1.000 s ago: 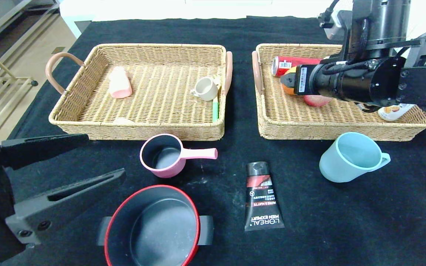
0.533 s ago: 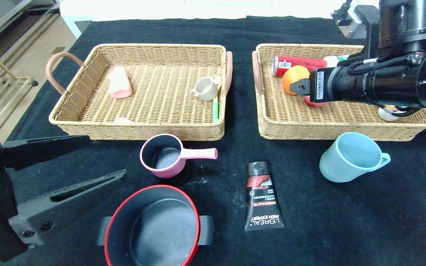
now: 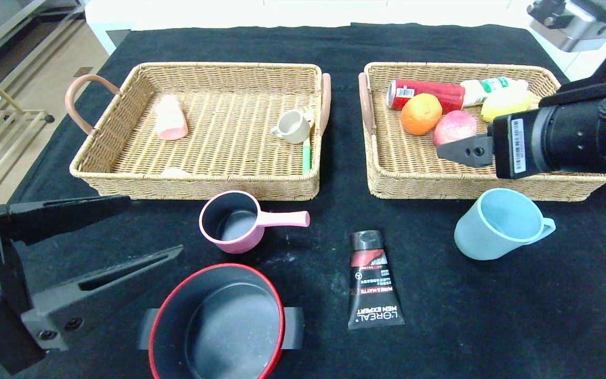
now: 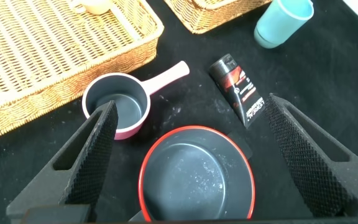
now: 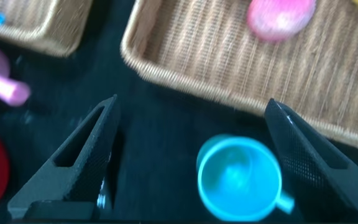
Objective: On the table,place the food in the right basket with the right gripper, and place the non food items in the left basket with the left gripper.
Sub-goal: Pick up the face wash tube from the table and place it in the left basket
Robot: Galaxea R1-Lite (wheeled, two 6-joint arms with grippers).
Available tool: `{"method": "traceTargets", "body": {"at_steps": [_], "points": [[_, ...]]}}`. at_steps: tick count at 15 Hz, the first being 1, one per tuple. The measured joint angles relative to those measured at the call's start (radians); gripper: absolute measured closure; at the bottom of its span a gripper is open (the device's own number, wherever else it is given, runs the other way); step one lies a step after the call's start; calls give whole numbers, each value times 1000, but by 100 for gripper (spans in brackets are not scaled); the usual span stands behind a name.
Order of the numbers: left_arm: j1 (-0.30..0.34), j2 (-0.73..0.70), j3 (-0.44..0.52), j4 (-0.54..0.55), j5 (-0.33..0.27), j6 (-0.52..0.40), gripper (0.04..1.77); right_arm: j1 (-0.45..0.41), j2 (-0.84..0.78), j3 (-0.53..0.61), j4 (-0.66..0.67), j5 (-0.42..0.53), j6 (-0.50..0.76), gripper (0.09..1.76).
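My right gripper [image 3: 447, 151] hangs open and empty over the front rim of the right basket [image 3: 418, 184]. In that basket lie a red can [image 3: 424, 92], an orange [image 3: 420, 113], a pink peach [image 3: 454, 128], a bottle [image 3: 492, 86] and a yellow lemon [image 3: 505, 104]. In the right wrist view, my right gripper [image 5: 192, 102] has the light blue cup [image 5: 238, 180] below it. My left gripper [image 3: 151, 225] is open at the near left, with nothing held. In the left wrist view, my left gripper [image 4: 191, 106] looks down on the red-rimmed pot [image 4: 197, 177], the pink saucepan [image 4: 117, 112] and the black tube [image 4: 238, 90].
The left basket [image 3: 198, 181] holds a pink cup [image 3: 170, 118], a small beige cup [image 3: 292, 126] and a green stick [image 3: 306, 158]. On the black cloth stand the saucepan [image 3: 232, 221], the pot [image 3: 219, 323], the tube [image 3: 372, 279] and the blue cup [image 3: 497, 223].
The right arm has drawn back from the orange toward the basket's front right, uncovering the food. Its jaws have opened a little wider. The left arm has barely moved.
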Motion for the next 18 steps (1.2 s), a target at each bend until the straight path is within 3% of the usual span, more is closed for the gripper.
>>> {"method": "traceTargets", "body": {"at_steps": [4, 7, 13, 18], "points": [[0, 5, 0, 0, 3, 4, 9, 74, -96, 117, 22, -1, 5, 15], [0, 5, 0, -1, 3, 5, 9, 152, -101, 149, 22, -21, 99, 15], [0, 5, -1, 0, 4, 10, 9, 271, 87, 92, 19, -197, 309, 15], [0, 1, -2, 0, 3, 17, 9, 302, 229, 31, 23, -222, 354, 15]]}}
